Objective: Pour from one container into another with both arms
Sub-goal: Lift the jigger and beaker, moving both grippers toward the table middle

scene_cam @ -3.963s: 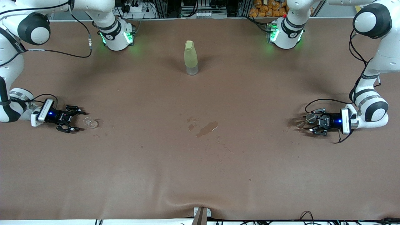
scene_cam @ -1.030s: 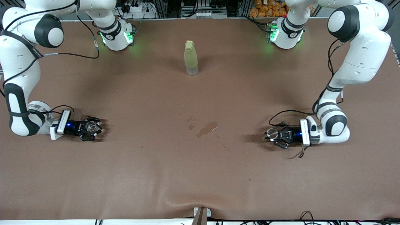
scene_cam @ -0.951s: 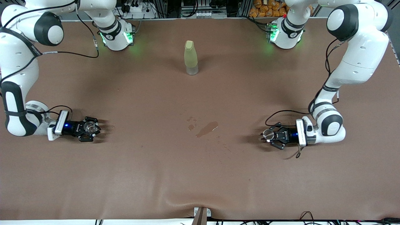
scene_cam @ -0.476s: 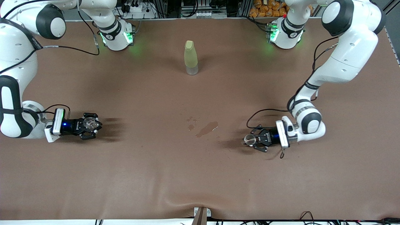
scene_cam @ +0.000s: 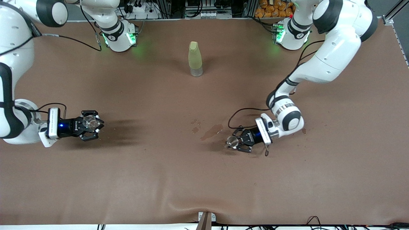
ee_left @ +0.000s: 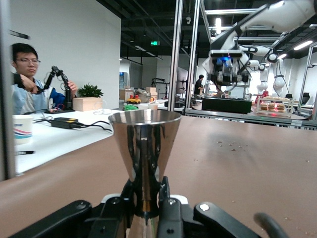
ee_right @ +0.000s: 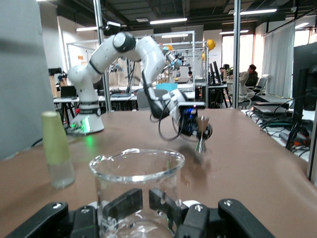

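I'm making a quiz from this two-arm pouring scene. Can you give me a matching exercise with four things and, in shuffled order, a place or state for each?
Things:
1. glass cup
2. metal measuring cup
3. yellow-green bottle
4. wet patch

Places or states:
A. standing alone between the arm bases
B. gripped at its waist by the left gripper
C. dark stain on the table by the left gripper
D. held by the right gripper

Pairs: 1-D, 2-B, 3-A, 4-C

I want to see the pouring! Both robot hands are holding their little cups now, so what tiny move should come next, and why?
Probably the right gripper should carry the glass cup toward the table's middle. It is shut on the cup but sits near the right arm's end, apart from the metal measuring cup that the left gripper holds upright beside the wet spill. Pouring needs the two cups close together.
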Robot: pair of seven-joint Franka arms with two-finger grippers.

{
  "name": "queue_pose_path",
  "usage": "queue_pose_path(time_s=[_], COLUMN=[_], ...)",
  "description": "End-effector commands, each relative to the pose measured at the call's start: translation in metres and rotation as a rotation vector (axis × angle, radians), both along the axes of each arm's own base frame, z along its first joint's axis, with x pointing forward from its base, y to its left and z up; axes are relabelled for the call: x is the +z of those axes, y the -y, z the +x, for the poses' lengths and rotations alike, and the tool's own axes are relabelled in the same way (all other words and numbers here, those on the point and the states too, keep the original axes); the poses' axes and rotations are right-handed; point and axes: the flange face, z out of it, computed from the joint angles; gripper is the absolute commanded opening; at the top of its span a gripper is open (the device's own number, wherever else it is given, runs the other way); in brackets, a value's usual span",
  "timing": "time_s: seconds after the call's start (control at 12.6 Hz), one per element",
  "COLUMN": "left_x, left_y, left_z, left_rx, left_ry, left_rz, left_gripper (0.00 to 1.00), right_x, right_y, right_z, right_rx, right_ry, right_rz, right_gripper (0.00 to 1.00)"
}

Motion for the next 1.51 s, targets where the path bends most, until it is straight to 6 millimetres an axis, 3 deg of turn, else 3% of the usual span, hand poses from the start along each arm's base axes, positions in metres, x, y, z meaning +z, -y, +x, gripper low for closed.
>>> queue_pose_path(time_s=[0.0,0.24,0.71,0.79,1.43], left_x=[0.006,0.013,0.014,0.012,0.005], left_y=[0.014,0.046,0.112,0.115,0.14], left_z=[-0.003,-0.006,-0.04,-0.043,-0.053], left_rx=[0.009,0.013,-0.049,-0.045,-0.084], left_ry=[0.011,0.005,0.006,-0.001,0.056], left_rz=[0.031,0.106,0.171,0.186,0.122], left_gripper=[0.0,0.0,0.0,0.0,0.0], right_x=[0.028,0.044,0.076,0.078,0.05], right_y=[-0.027,-0.057,-0.102,-0.109,-0.194], right_z=[-0.019,-0.033,-0.054,-0.055,-0.07], right_rx=[-0.038,-0.078,-0.157,-0.168,-0.203], right_ry=[-0.052,-0.063,-0.087,-0.091,-0.139], right_rz=[0.042,0.101,0.117,0.115,0.112], right_gripper=[0.0,0.0,0.0,0.0,0.0])
